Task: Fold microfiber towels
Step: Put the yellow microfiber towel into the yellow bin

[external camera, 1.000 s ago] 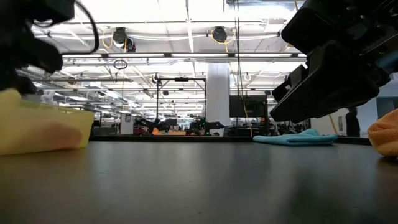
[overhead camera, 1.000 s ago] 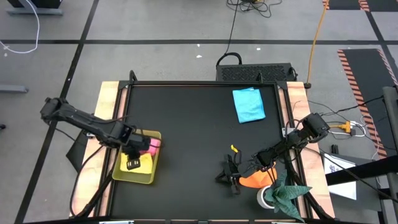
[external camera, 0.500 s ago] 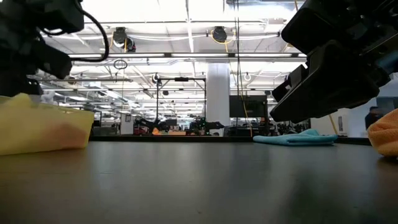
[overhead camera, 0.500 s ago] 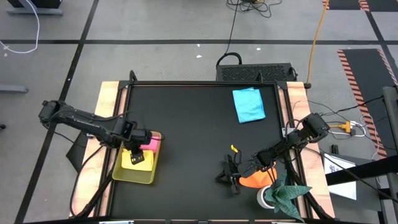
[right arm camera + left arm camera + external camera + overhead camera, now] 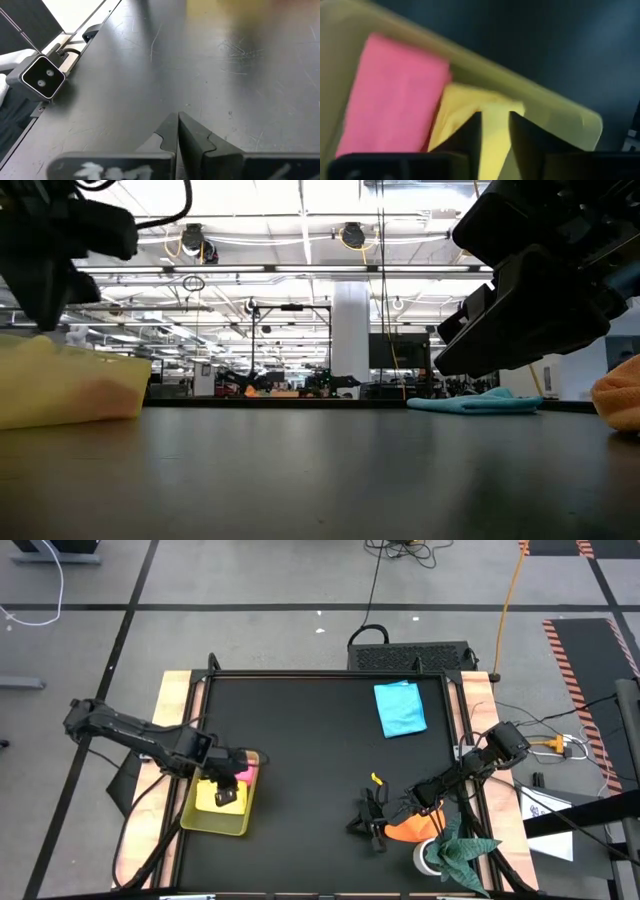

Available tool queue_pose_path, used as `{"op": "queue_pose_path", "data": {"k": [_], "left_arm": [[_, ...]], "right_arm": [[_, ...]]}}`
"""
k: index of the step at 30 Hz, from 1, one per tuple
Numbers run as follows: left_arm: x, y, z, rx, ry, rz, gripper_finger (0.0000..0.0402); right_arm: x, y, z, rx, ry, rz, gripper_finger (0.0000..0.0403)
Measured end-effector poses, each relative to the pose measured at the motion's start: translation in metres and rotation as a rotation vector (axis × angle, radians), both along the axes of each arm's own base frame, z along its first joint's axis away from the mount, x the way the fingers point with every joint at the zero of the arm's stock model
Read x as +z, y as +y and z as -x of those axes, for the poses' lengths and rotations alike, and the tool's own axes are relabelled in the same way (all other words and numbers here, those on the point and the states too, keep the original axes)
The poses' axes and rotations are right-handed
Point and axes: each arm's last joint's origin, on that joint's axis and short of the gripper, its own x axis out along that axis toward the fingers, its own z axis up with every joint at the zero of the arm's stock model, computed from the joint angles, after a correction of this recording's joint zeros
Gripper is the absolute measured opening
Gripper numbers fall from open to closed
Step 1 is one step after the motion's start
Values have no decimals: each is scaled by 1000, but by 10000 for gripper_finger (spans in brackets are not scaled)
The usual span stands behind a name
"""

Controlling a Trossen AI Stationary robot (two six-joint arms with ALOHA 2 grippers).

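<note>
L gripper [image 5: 229, 795] over translucent yellow-green tray [image 5: 205, 821], now shifted slightly vs 0.5 s ago; fingers open above soft yellow microfiber towel [image 5: 470, 112] beside pink towel [image 5: 390, 95]. No lift-out underway. R gripper [image 5: 375, 823] idle, fingers closed, by orange towel [image 5: 410, 830]; light-blue towel [image 5: 400, 708] at far edge.

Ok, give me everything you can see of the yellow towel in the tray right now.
The yellow towel is a soft, matte cloth lying bunched in the translucent yellow-green tray at the table's front left. It sits against the pink towel, which lies flatter beside it. The left gripper is right over it, fingers slightly apart with yellow cloth showing in the gap; they are not pinching it. Its folded state is unclear.
</note>
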Motion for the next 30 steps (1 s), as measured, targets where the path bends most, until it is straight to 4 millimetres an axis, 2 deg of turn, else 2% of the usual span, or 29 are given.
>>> {"op": "queue_pose_path", "data": {"k": [5, 11, 14, 18, 23, 27, 30], "left_arm": [[-23, -2, 0, -23, -47, -38, 12], [-59, 1, 4, -12, -111, -84, 13], [-68, 2, 4, -16, -152, -91, 4], [-64, 1, 2, -13, -161, -89, 11], [-38, -4, -4, -15, -156, -71, 10], [-15, -11, 3, 23, -28, -58, 4], [-9, -14, 16, 70, 118, -79, 13]], "right_arm": [[0, 0, 0, 0, 0, 0, 4], [0, 0, 0, 0, 1, 0, 4], [0, 0, 0, 0, 1, 0, 4], [0, 0, 0, 0, 0, 0, 4], [0, 0, 0, 0, 0, 0, 4], [0, 0, 0, 0, 0, 0, 4], [0, 0, 0, 1, 4, 2, 4]]}}
